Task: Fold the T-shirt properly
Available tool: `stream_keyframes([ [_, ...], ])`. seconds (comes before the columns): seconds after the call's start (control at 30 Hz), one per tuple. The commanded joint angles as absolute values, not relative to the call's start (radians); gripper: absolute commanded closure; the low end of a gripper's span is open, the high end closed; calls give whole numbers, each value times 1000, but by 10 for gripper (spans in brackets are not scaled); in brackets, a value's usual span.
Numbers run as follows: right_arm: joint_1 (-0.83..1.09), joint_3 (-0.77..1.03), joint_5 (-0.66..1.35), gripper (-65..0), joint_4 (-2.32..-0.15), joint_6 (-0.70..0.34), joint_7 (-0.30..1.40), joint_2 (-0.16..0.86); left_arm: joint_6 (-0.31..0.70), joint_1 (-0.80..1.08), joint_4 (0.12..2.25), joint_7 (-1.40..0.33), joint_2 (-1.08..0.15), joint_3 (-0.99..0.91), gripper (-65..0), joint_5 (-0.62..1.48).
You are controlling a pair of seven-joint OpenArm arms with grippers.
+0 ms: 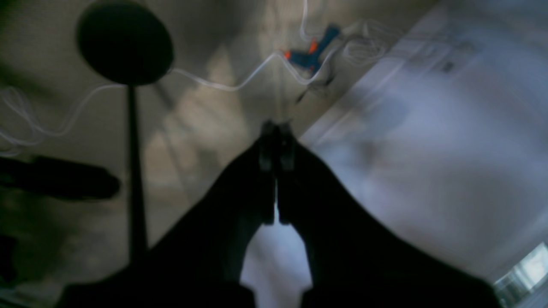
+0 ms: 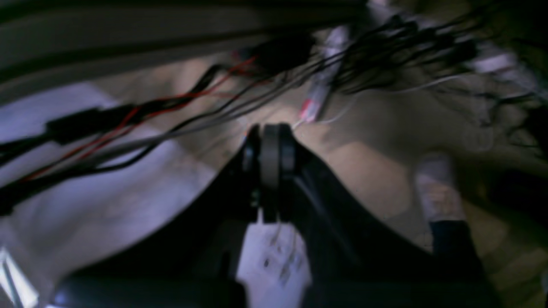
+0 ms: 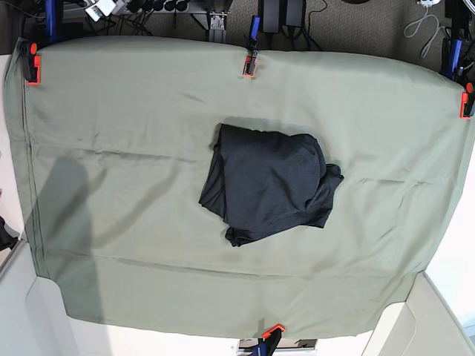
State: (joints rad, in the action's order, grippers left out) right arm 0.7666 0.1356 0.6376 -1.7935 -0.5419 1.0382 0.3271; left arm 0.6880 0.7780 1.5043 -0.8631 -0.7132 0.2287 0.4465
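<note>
Left wrist view: left gripper (image 1: pixel 276 141) clenched with nothing between its jaws, pointed out past the table at floor, a white cable (image 1: pixel 222 85) and a blue-orange tool (image 1: pixel 314 51); blurred, no legible writing. Right wrist view: right gripper (image 2: pixel 269 145) likewise clenched and empty, aimed at a tangle of wires (image 2: pixel 385 51); no readable labels. Base view: the T-shirt (image 3: pixel 269 182) lies bundled mid-table on the green cloth (image 3: pixel 111 148), neither arm in frame; not yet folded, so it should first be spread flat and then folded.

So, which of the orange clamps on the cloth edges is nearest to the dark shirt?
The clamp at the middle of the far edge, directly above the T-shirt; the others sit at the corners or the near edge.
</note>
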Motion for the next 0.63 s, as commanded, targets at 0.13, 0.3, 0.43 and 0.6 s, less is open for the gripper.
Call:
stream_keyframes([
  [0.13, 773, 13, 574, 0, -1682, -543, 1019, 335, 698, 647, 1333, -863, -640, 317, 0, 452],
  [0.3, 712, -86, 452, 0, -1548, -476, 1003, 330, 611, 523, 1223, -863, -544, 411, 0, 451],
  [0.43, 620, -117, 384, 0, -1403, -434, 1003, 330, 522, 434, 1122, -824, -452, 458, 0, 439],
  [0.6, 472, -118, 382, 0, -1214, -428, 1026, 329, 409, 314, 895, -750, -320, 460, 0, 326],
])
